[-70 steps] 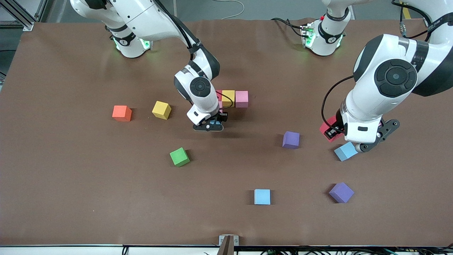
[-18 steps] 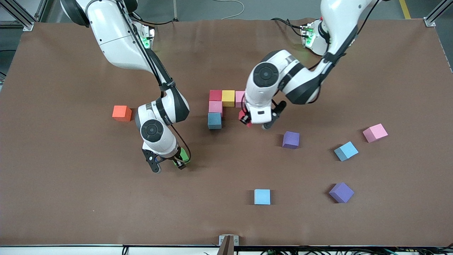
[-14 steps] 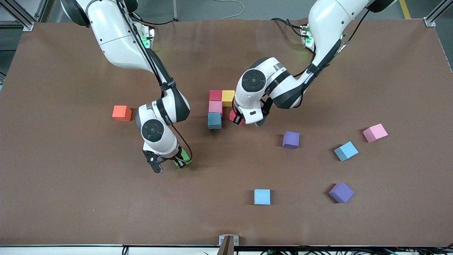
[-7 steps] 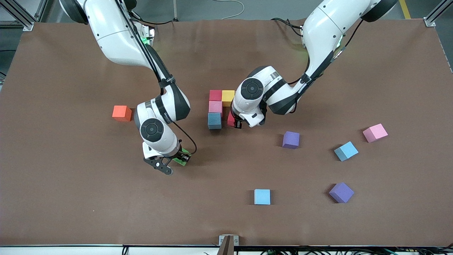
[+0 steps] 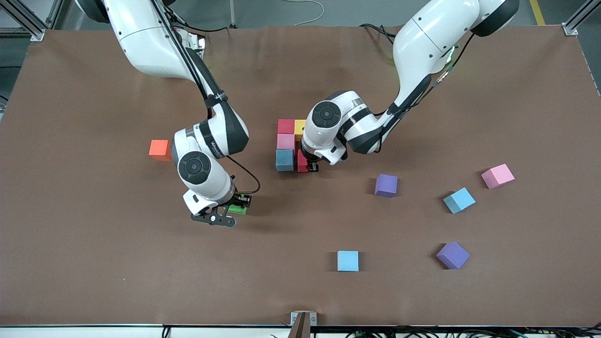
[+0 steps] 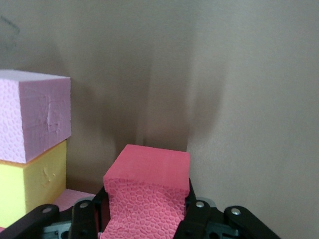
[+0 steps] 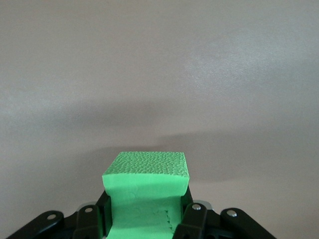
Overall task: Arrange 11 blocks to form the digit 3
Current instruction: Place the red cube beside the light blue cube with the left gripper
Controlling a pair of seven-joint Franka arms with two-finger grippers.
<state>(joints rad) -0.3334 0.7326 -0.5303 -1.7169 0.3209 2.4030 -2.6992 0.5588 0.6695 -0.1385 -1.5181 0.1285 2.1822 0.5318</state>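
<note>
My left gripper [image 5: 307, 164] is shut on a red block [image 5: 302, 162] and holds it low, right beside a dark blue block [image 5: 284, 159]. That block forms a cluster with a pink block [image 5: 285, 141], a red block [image 5: 286, 126] and a yellow block [image 5: 299, 126]. In the left wrist view the held red block [image 6: 149, 191] sits between the jaws of my left gripper [image 6: 147, 211], with a pink block [image 6: 32, 114] and the yellow block [image 6: 30, 184] beside it. My right gripper [image 5: 230, 212] is shut on a green block [image 5: 238, 209], which also shows in the right wrist view [image 7: 147, 194].
Loose blocks lie about: orange [image 5: 159, 149] toward the right arm's end, and purple [image 5: 386, 185], pink [image 5: 497, 176] and blue [image 5: 459, 200] toward the left arm's end. Light blue [image 5: 348, 261] and purple [image 5: 452, 255] lie nearer the front camera.
My left gripper has carried the red block in toward the dark blue block. My right gripper has closed on the green block and turned with it.
</note>
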